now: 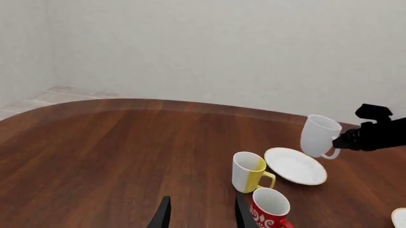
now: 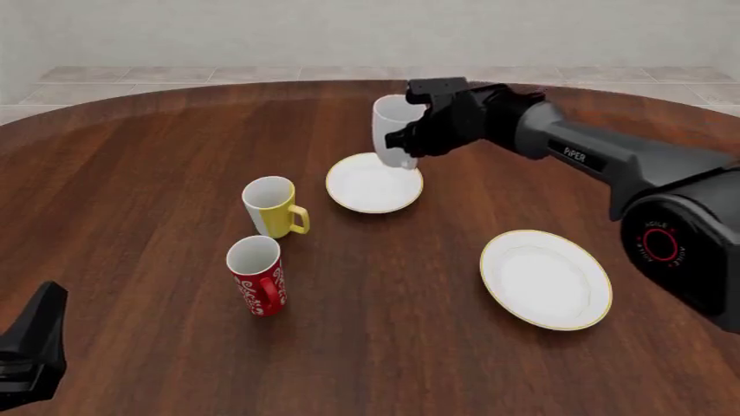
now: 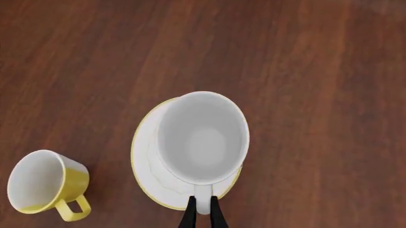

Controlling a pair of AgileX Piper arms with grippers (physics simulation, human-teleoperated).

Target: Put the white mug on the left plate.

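Observation:
The white mug [image 2: 392, 132] hangs upright just above the far edge of the left plate [image 2: 367, 189], held by its handle. My right gripper [image 2: 413, 140] is shut on the handle. From above in the right wrist view the white mug [image 3: 201, 137] covers most of the left plate [image 3: 143, 152], and the gripper [image 3: 202, 211] pinches the handle. In the left wrist view the white mug [image 1: 318, 136] hovers beside the left plate [image 1: 295, 166]. My left gripper [image 1: 201, 216] is open and empty, low at the near left of the table.
A yellow mug [image 2: 273, 206] and a red mug with white lettering [image 2: 256, 276] stand left of the left plate. The larger gold-rimmed plate [image 2: 545, 278] lies at the near right. The wooden table [image 2: 139, 173] has a curved far edge.

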